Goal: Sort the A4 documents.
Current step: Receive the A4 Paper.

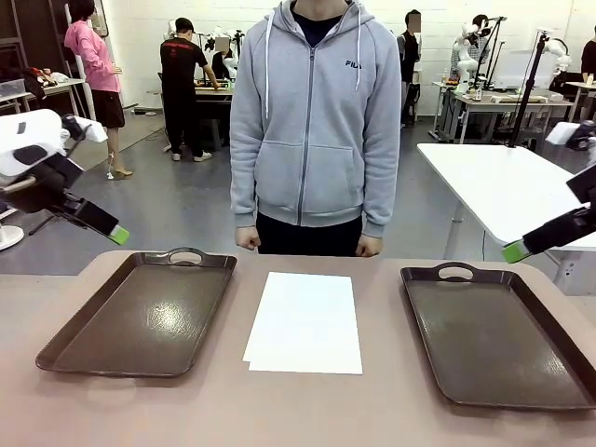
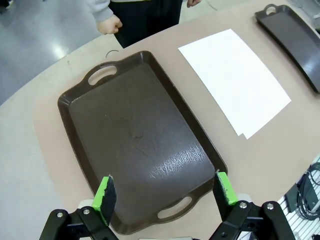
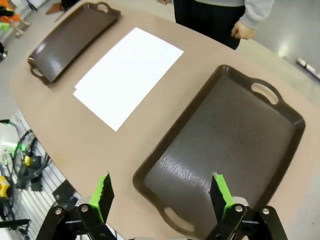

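green pads (image 2: 106, 195) wide apart on the left gripper (image 2: 165, 191), nothing held between them, up in the air at the left side with the left tray (image 2: 135, 145) down below and ahead. same with the right gripper (image 3: 161, 192): pads as far apart as can be, nothing held, up in the air at the right side above the near end of the right tray (image 3: 230, 145). both trays dark brown and bare inside. between the two trays, flat on the table (image 1: 391, 414), the a4 documents (image 1: 305, 321): a small white pile, touching neither tray, with a lower sheet peeking out at one near corner. at the far side, a person (image 1: 315, 121) in a grey hoodie, hands (image 1: 247, 239) closed and down by the table edge, well apart from the paper. looks like the very start of the job, with no sheet in a tray yet. next, most likely: bring one gripper down to the pile and lift just the top sheet. tricky with paper so thin and flat, no edge sticking up to grab. probably calls for a soft pinch or a slide at a corner, slow enough not to crumple it or drag the whole pile. no way to tell which tray for which sheet.
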Controlling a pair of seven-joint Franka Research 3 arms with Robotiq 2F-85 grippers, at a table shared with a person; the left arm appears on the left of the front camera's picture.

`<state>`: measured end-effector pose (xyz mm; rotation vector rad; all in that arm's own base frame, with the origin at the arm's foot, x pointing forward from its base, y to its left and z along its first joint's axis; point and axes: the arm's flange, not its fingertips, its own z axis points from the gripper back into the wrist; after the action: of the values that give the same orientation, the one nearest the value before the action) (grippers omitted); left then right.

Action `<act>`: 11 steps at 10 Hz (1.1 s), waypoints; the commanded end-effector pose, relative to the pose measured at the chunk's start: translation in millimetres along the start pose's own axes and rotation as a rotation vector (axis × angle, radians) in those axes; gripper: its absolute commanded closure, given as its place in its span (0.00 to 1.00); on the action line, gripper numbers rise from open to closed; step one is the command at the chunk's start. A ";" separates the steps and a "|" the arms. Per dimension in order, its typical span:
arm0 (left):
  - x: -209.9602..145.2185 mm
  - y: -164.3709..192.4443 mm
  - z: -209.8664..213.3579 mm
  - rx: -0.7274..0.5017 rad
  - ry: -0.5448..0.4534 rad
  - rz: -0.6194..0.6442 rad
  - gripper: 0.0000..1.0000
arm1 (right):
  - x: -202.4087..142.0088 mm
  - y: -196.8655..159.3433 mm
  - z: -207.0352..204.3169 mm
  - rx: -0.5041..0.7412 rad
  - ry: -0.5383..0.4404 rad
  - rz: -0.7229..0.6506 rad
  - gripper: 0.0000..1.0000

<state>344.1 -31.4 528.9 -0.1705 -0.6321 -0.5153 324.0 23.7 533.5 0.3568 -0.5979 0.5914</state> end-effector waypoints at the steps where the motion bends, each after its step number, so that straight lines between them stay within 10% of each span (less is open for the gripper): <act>1: -58.0 -13.7 -14.0 -0.085 0.001 -0.020 0.00 | 2.3 -17.4 -2.7 0.019 -0.042 -0.024 0.00; 11: -60.6 -12.9 -8.2 -0.220 -0.032 -0.058 0.00 | 15.6 -29.4 -6.7 0.077 -0.068 -0.060 0.00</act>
<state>335.5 -19.7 520.5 -0.3173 -0.5856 -0.5952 349.1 10.5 535.3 0.4548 -0.6162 0.5333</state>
